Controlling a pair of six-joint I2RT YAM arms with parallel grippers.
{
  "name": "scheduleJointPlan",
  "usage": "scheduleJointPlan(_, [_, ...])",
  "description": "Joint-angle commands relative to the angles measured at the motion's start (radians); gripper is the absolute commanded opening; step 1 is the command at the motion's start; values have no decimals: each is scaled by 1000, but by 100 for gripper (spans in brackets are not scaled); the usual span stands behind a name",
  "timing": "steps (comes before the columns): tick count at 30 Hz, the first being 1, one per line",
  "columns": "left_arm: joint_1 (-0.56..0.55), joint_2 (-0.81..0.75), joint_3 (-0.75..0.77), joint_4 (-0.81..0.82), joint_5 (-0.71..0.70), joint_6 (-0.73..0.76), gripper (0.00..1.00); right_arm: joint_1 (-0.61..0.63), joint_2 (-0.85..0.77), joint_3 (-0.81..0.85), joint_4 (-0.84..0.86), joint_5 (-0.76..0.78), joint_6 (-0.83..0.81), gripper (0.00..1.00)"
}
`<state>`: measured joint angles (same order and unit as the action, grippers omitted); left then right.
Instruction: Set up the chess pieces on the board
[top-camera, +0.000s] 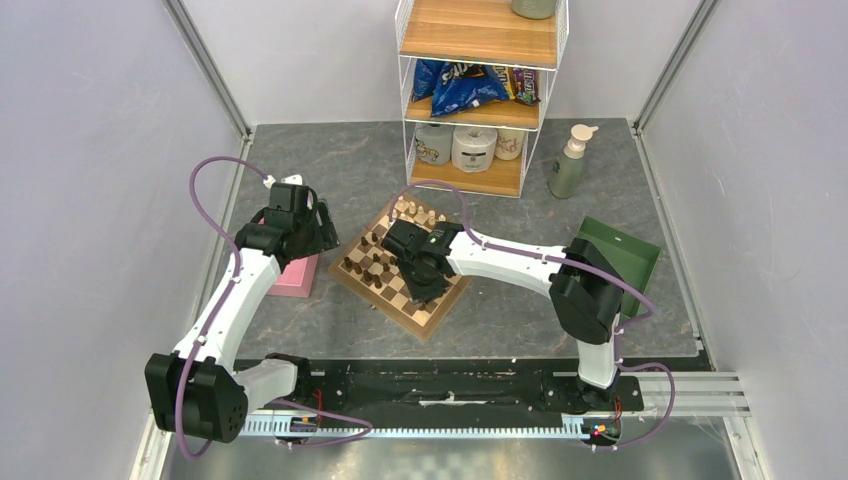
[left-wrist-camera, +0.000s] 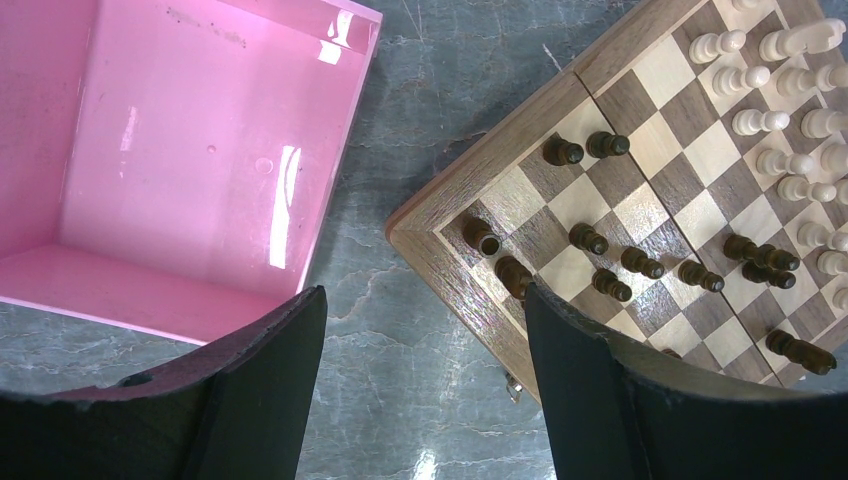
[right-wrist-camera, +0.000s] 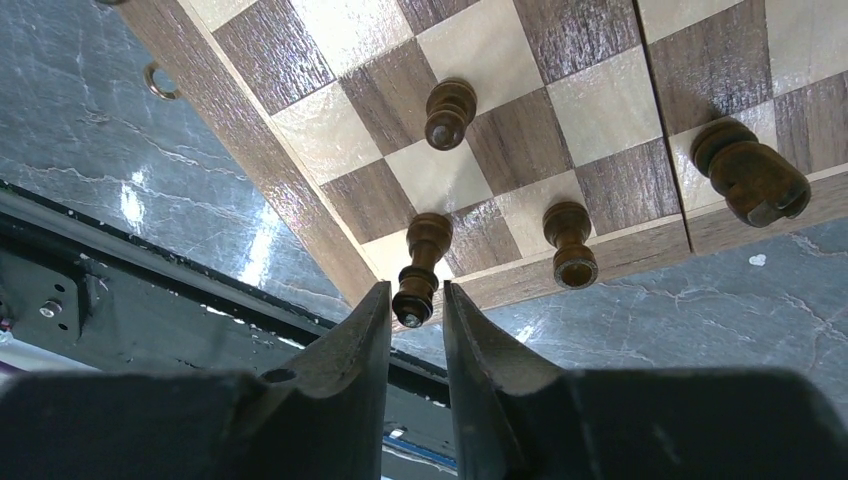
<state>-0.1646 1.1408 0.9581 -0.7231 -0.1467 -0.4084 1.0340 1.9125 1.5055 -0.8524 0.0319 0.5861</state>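
The board (top-camera: 428, 322) lies turned like a diamond in the middle of the table. Dark brown pieces (top-camera: 372, 262) stand on its near-left side, cream pieces (top-camera: 415, 212) along its far edge. My right gripper (top-camera: 424, 288) is over the board's near corner. In the right wrist view, the right gripper (right-wrist-camera: 417, 300) is closing on the head of a dark piece (right-wrist-camera: 426, 250) standing on the corner square. My left gripper (left-wrist-camera: 425, 330) is open and empty above bare table, between the pink bin (left-wrist-camera: 190, 150) and the board's edge (left-wrist-camera: 480, 165).
Three more dark pieces (right-wrist-camera: 450, 110) stand near the corner one. The pink bin (top-camera: 297, 276) is left of the board, a green tray (top-camera: 620, 252) right. A wire shelf (top-camera: 480, 100) and a soap bottle (top-camera: 570, 160) stand at the back. A black rail (top-camera: 440, 385) runs along the near edge.
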Motion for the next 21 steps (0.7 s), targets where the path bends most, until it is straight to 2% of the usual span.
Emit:
scheduleJointPlan(1, [5,1,-8,32,14,30,79,2,-5,35,13,29,-13,31])
scheduleJointPlan(8, [5,2,-10,31,13,31,79,1,-16,42,12,35,-19,16])
scheduleJointPlan(21, [5,-9,-26,34,-18,31,79,2,-44,111,13,-9,-24,13])
